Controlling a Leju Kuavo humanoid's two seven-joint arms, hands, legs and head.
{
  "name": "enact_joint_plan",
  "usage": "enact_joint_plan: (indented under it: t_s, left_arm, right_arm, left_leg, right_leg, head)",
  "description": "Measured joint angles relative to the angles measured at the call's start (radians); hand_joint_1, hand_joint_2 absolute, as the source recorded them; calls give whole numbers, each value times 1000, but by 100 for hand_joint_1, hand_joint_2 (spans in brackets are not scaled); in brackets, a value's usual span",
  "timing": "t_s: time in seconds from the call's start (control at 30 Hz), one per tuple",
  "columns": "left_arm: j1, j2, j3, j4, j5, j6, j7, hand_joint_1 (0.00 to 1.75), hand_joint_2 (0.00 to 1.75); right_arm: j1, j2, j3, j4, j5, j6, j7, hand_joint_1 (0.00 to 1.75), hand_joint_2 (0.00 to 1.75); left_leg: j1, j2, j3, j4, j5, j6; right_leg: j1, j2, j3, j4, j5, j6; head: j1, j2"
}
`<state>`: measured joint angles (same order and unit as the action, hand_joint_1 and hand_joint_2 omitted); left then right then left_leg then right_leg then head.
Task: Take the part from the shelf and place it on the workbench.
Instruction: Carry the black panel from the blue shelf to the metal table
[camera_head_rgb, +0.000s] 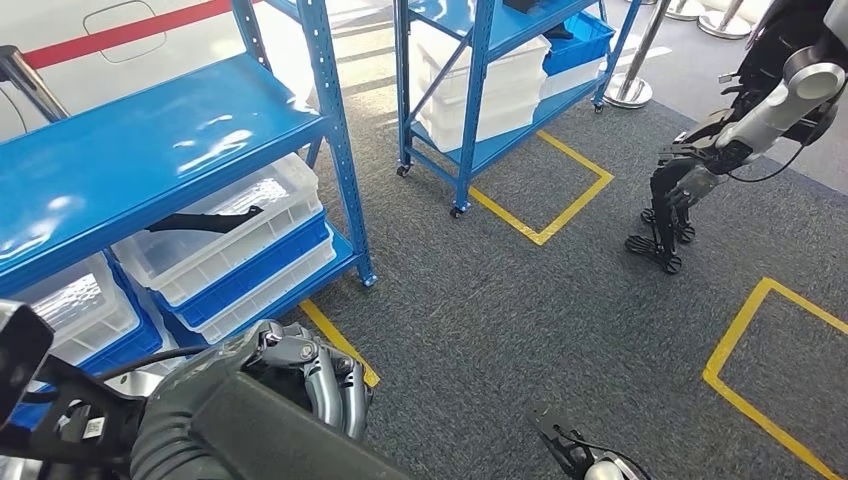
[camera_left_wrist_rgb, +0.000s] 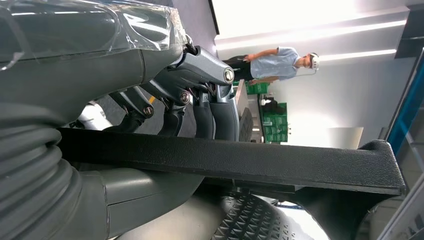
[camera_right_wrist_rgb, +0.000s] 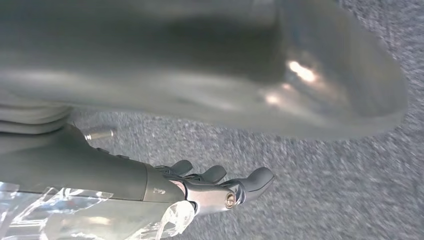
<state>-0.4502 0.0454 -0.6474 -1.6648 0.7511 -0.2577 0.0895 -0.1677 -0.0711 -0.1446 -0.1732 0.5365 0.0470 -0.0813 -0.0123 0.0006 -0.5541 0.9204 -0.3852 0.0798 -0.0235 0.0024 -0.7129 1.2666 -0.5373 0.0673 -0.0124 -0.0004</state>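
Observation:
My left hand (camera_head_rgb: 310, 375) sits low at the front left and grips the part (camera_head_rgb: 270, 435), a long black textured bar. In the left wrist view its dark fingers (camera_left_wrist_rgb: 200, 100) curl over the top of the bar (camera_left_wrist_rgb: 240, 162), with the thumb underneath. My right hand (camera_right_wrist_rgb: 215, 187) hangs over the grey carpet, fingers loosely extended and holding nothing; it also peeks in at the lower edge of the head view (camera_head_rgb: 585, 460). A second black part (camera_head_rgb: 205, 220) lies in a white bin (camera_head_rgb: 240, 235) on the blue shelf (camera_head_rgb: 150, 140) to my left.
A second blue shelf (camera_head_rgb: 480, 80) with white bins stands further back. Yellow tape squares (camera_head_rgb: 560, 200) mark the grey carpet. Another humanoid robot (camera_head_rgb: 740, 130) stands at the far right. A person (camera_left_wrist_rgb: 275, 62) stands in the distance in the left wrist view.

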Motion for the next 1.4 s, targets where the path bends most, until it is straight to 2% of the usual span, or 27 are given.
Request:
enact_joint_plan:
  t_s: [0.03,0.1,0.17,0.2,0.23,0.3,0.33,0.37,0.43,0.47,0.5,0.53,0.57,0.63,0.7,0.77,0.83,0.87,0.93,1.0,1.03,1.07,1.13,1.2,1.3,1.37,1.4]
  left_arm:
    - [0,0,0,0,-1,0,-3,175,175]
    - [0,0,0,0,-2,-1,-8,175,175]
    - [-1,0,0,0,-4,-1,-12,175,175]
    - [-2,0,0,0,-5,-2,-12,175,175]
    - [-3,0,0,0,-7,-2,-13,175,175]
    - [-3,0,0,0,-10,-3,-13,175,175]
    - [-3,0,-1,0,-11,-3,-14,175,175]
    - [-3,0,-1,0,-13,-4,-14,175,175]
    - [-1,0,-2,0,-15,-4,-17,175,175]
    - [0,0,-2,0,-16,-5,-19,175,175]
    - [1,0,-3,0,-17,-6,-21,175,175]
    - [2,0,-4,0,-18,-6,-22,175,175]
    - [2,0,-4,0,-19,-7,-24,175,175]
    - [3,0,-5,0,-22,-8,-27,175,175]
    - [4,0,-5,0,-26,-9,-29,175,175]
    - [5,0,-6,0,-32,-11,-31,175,175]
    - [5,0,-6,0,-37,-13,-34,175,175]
    - [6,-1,-6,0,-40,-14,-36,175,175]
    - [10,0,-7,0,-48,-15,-41,175,175]
    - [16,0,-8,0,-53,-16,-46,175,175]
    - [18,0,-9,0,-55,-16,-48,175,175]
    - [19,0,-9,0,-57,-18,-49,175,175]
    - [17,-1,-9,0,-61,-22,-51,175,175]
    - [15,-1,-9,0,-64,-27,-55,175,175]
    - [14,-1,-9,0,-66,-31,-61,175,175]
    - [14,-1,-9,0,-66,-31,-63,175,175]
    - [14,-1,-9,0,-66,-31,-63,175,175]
  right_arm:
    - [0,0,0,0,0,1,0,0,0]
    - [-1,-1,0,0,1,2,0,0,0]
    - [-3,-4,0,0,-1,3,3,0,0]
    - [-5,-5,0,0,-3,4,7,0,0]
    - [-5,-5,0,0,-7,4,10,0,0]
    - [-4,-4,0,0,-11,5,17,0,0]
    - [-3,-4,0,0,-12,6,20,0,0]
    - [-2,-4,0,0,-13,6,21,0,0]
    - [-1,-4,-1,0,-13,6,21,0,0]
    - [1,-4,-1,0,-14,6,20,0,0]
    - [2,-4,-2,0,-14,6,20,0,0]
    - [4,-4,-2,0,-15,7,19,0,0]
    - [5,-4,-2,0,-15,8,17,0,0]
    - [5,-3,-3,0,-16,9,12,0,0]
    - [5,-2,-3,0,-16,12,7,0,0]
    - [8,-2,-3,0,-14,16,1,0,0]
    - [13,-2,-3,0,-12,21,-6,0,0]
    - [14,-2,-3,0,-11,22,-9,0,0]
    - [15,-1,-3,0,-10,23,-13,0,0]
    - [18,-1,-3,0,-10,23,-14,0,0]
    - [19,-1,-3,0,-10,24,-14,0,0]
    - [20,-1,-3,0,-10,25,-13,0,0]
    - [18,-1,-4,0,-11,26,-11,0,0]
    - [13,-1,-4,0,-13,29,-9,0,0]
    - [12,-1,-5,0,-16,33,-4,0,0]
    - [14,-1,-6,0,-19,34,-1,0,0]
    - [14,-1,-7,0,-20,34,0,0,0]
  left_leg:
    - [-4,0,-14,0,10,1]
    - [-10,0,-38,2,29,0]
    - [-16,1,-51,5,44,-5]
    - [-17,3,-54,7,51,-8]
    - [-16,5,-57,8,58,-13]
    - [-12,7,-66,15,56,-23]
    - [-9,6,-77,40,34,-30]
    - [-6,4,-97,87,-2,-38]
    - [5,3,-150,236,-88,-52]
    - [11,3,-171,299,-111,-58]
    - [16,3,-175,331,-116,-63]
    - [20,3,-159,319,-102,-68]
    - [25,0,-122,266,-75,-72]
    - [32,-26,-31,118,-26,-75]
    - [34,-49,10,36,-14,-71]
    - [31,-43,8,23,-18,-63]
    - [33,-29,7,15,-19,-52]
    - [34,-22,7,12,-18,-47]
    - [30,-7,7,12,-18,-39]
    - [25,10,7,13,-18,-34]
    - [23,17,8,13,-19,-33]
    - [23,24,9,14,-19,-33]
    - [18,38,11,18,-22,-36]
    - [11,53,8,23,-25,-42]
    - [10,70,3,30,-31,-51]
    - [15,47,-20,85,-71,-61]
    - [17,29,-46,146,-107,-65]
  right_leg:
    - [2,0,20,1,30,-4]
    - [9,0,110,-96,83,-19]
    - [19,-3,226,-260,64,-34]
    - [23,-4,263,-318,45,-39]
    - [26,-4,279,-352,36,-43]
    - [23,-3,277,-363,46,-53]
    - [21,-3,273,-366,54,-59]
    - [18,-3,267,-368,63,-64]
    - [17,2,250,-367,76,-67]
    - [16,6,243,-367,81,-65]
    - [15,11,236,-366,85,-63]
    - [12,17,232,-364,88,-60]
    - [10,24,228,-361,89,-57]
    - [6,38,221,-355,89,-49]
    - [4,52,208,-350,93,-35]
    - [3,63,194,-347,98,-21]
    - [2,46,176,-320,82,-12]
    - [3,32,156,-279,60,-9]
    - [3,13,88,-139,-1,-4]
    - [3,11,33,-32,-27,-3]
    - [3,10,31,-33,-13,-3]
    - [3,4,49,-76,17,-4]
    - [7,-27,117,-221,85,-9]
    - [13,-51,155,-309,114,-17]
    - [14,-32,148,-319,120,-32]
    - [12,-17,144,-321,127,-43]
    - [11,-9,141,-321,130,-48]
  head:
    - [0,0]
    - [0,0]
    - [0,0]
    - [0,0]
    - [0,0]
    - [0,0]
    - [0,0]
    - [-1,0]
    - [-2,0]
    - [-2,0]
    - [-2,0]
    - [-2,0]
    - [-2,0]
    - [-2,0]
    - [-2,0]
    - [-1,0]
    - [0,0]
    - [1,0]
    - [2,0]
    - [2,0]
    - [2,0]
    - [2,0]
    - [3,0]
    - [2,0]
    - [1,0]
    - [0,0]
    - [0,0]
